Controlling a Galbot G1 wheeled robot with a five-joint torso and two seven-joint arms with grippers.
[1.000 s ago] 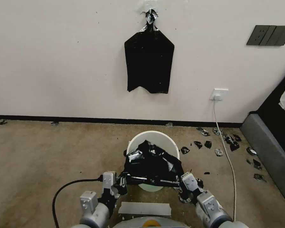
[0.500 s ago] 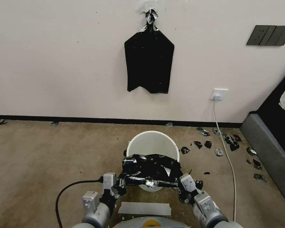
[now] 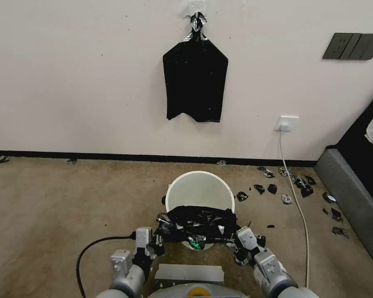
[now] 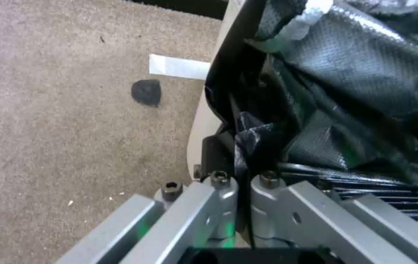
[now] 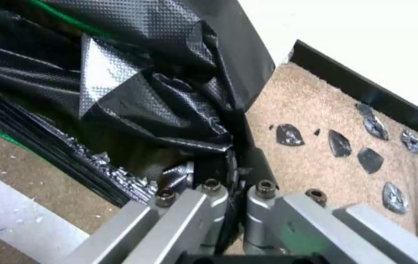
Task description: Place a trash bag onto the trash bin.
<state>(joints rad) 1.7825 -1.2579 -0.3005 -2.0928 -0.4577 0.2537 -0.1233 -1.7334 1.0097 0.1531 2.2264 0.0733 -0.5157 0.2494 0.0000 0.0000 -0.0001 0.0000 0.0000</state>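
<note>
Both of my grippers are working low in front of the robot's base; my left gripper (image 3: 158, 242) is pinching the left edge of the thin glossy black plastic trash bag (image 3: 199, 223), and my right gripper (image 3: 236, 244) is pinching its right edge; in each wrist view the fingers are pressing together with black film caught between them. I am holding the bag stretched as a crumpled band between the two grippers; it is lying across the near rim of the round cream-white plastic trash bin (image 3: 199, 188) and draping over the near part of its mouth, while the far part of the mouth is standing open and uncovered. I am seeing the bin standing upright on the brown carpet (image 3: 70, 198), near the white wall (image 3: 91, 82); a flat smooth black bag (image 3: 194, 85) is hanging on that wall above the bin, gathered to a point at its top. I am also seeing small black plastic scraps (image 3: 286, 186) lying scattered on the carpet to the right of the bin, beside a white cable (image 3: 299, 207) running down from a wall socket (image 3: 287, 123); a pale strip of tape (image 3: 190, 272) is lying on the carpet between the arms, just in front of the base.
</note>
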